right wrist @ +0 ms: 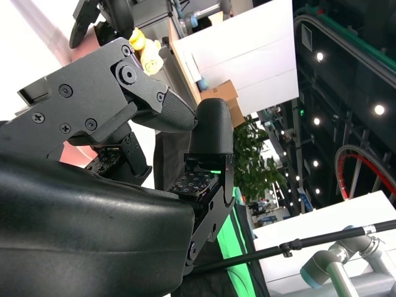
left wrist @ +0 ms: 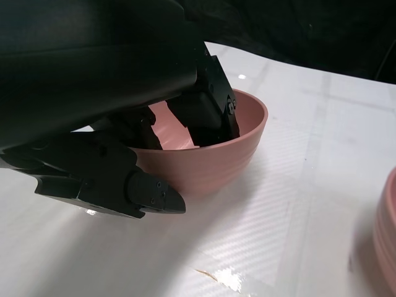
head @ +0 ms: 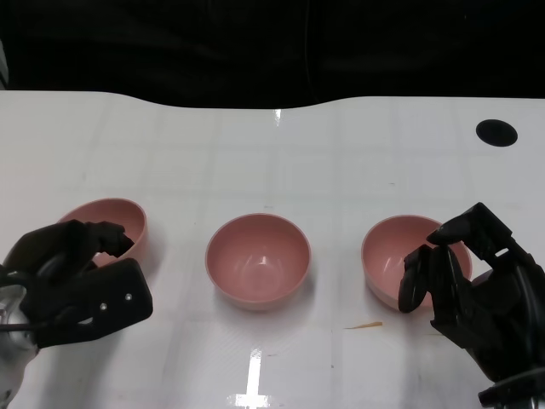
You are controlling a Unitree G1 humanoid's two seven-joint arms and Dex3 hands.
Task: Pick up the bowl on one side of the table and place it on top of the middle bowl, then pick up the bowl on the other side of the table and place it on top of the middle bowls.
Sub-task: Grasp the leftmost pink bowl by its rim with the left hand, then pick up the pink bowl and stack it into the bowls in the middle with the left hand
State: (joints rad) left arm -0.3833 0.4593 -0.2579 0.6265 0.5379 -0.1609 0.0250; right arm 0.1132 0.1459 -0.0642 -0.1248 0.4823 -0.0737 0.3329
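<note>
Three pink bowls stand in a row on the white table (head: 272, 153). The left bowl (head: 128, 217) is tipped, and my left hand (head: 77, 281) grips its near wall. In the left wrist view, fingers (left wrist: 207, 111) reach inside that bowl (left wrist: 223, 161) while the thumb (left wrist: 130, 189) presses its outside. The middle bowl (head: 258, 258) stands upright and untouched; its edge (left wrist: 387, 241) also shows in the left wrist view. My right hand (head: 473, 285) is beside the right bowl (head: 396, 251), fingers spread over its near right rim. The right wrist view shows that hand (right wrist: 117, 179) with its fingers apart.
A round black hole (head: 496, 131) lies in the table at the far right. A thin yellowish sliver (head: 364, 325) lies on the surface in front of the right bowl. Beyond the table's far edge it is dark.
</note>
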